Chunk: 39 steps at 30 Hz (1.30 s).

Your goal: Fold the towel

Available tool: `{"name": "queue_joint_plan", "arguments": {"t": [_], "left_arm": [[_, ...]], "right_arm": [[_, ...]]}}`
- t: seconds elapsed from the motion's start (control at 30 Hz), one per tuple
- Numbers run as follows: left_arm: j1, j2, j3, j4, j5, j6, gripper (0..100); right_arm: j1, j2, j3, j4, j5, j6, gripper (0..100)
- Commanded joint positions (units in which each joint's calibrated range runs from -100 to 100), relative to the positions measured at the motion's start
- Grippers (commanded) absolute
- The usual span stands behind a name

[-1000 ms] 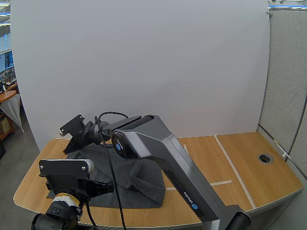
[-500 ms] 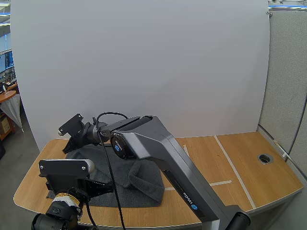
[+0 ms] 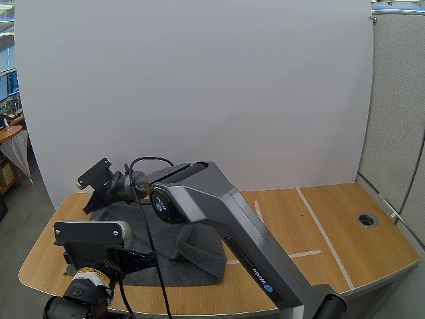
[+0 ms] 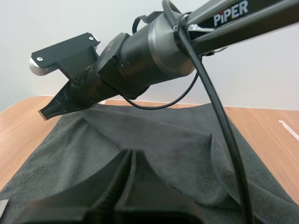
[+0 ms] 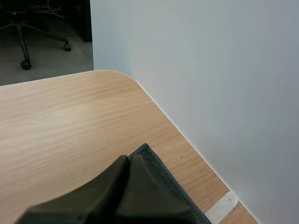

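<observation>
Right gripper [image 5: 127, 158]: closed and holding the towel [image 5: 156, 168] corner.
Left gripper [image 4: 131, 154]: lying closed, empty.
Technique: pinching the corner.

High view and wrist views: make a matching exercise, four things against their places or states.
Things: 1 dark grey cloth towel; 2 light wooden table; 3 left gripper; 4 right gripper.
States: A fingers together at the towel's far corner; B carries pale tape strips; C fingers together over the towel's near part; D spread out, one raised fold.
Pairs: 1-D; 2-B; 3-C; 4-A.
</observation>
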State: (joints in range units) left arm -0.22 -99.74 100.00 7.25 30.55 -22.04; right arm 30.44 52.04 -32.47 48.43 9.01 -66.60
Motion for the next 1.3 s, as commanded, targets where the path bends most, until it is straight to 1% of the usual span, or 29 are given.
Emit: {"name": "queue_joint_plan", "arguments": {"t": [0.0,0.37,0.4,0.43,0.47,0.57,0.6,0.63,0.67,0.7,0.83,1.1,1.17,1.2,1.27], "left_arm": [[-0.11,-0.26,0.0,0.32,-1.19,-0.31,0],[-0.11,-0.26,0.0,0.32,-1.19,-0.31,0],[-0.11,-0.26,0.0,0.32,-1.19,-0.31,0],[-0.11,-0.26,0.0,0.32,-1.19,-0.31,0],[-0.11,-0.26,0.0,0.32,-1.19,-0.31,0],[-0.11,-0.26,0.0,0.32,-1.19,-0.31,0],[-0.11,-0.26,0.0,0.32,-1.19,-0.31,0],[-0.11,-0.26,0.0,0.32,-1.19,-0.31,0],[-0.11,-0.26,0.0,0.32,-1.19,-0.31,0],[-0.11,-0.26,0.0,0.32,-1.19,-0.31,0],[-0.11,-0.26,0.0,0.32,-1.19,-0.31,0],[-0.11,-0.26,0.0,0.32,-1.19,-0.31,0],[-0.11,-0.26,0.0,0.32,-1.19,-0.31,0],[-0.11,-0.26,0.0,0.32,-1.19,-0.31,0],[-0.11,-0.26,0.0,0.32,-1.19,-0.31,0]], "right_arm": [[0.19,-0.52,-0.4,-0.23,-1.67,-0.46,0],[0.19,-0.52,-0.4,-0.23,-1.68,-0.46,0],[0.19,-0.52,-0.4,-0.23,-1.68,-0.46,2],[0.19,-0.52,-0.4,-0.23,-1.68,-0.46,13],[0.19,-0.52,-0.4,-0.23,-1.68,-0.46,29],[0.19,-0.68,-0.4,-0.23,-1.68,-0.46,63],[0.19,-1.12,-0.4,-0.23,-1.68,-0.46,77],[0.19,-1.44,-0.4,-0.23,-1.68,-0.46,86],[0.19,-1.95,-0.4,-0.23,-1.68,-0.46,92],[0.19,-2.53,-0.4,-0.23,-1.68,-0.46,95],[0.19,-5.16,-0.4,-0.23,0.67,-0.46,96],[-1.14,-13.1,0.16,-0.51,15.66,-0.1,95],[-1.64,-15.14,1.29,-0.94,17.82,-0.05,92],[-1.87,-16.39,1.9,-1.68,18.46,0.29,88],[-2.4,-19.2,3.9,-4.18,19.34,1.64,75]]}}
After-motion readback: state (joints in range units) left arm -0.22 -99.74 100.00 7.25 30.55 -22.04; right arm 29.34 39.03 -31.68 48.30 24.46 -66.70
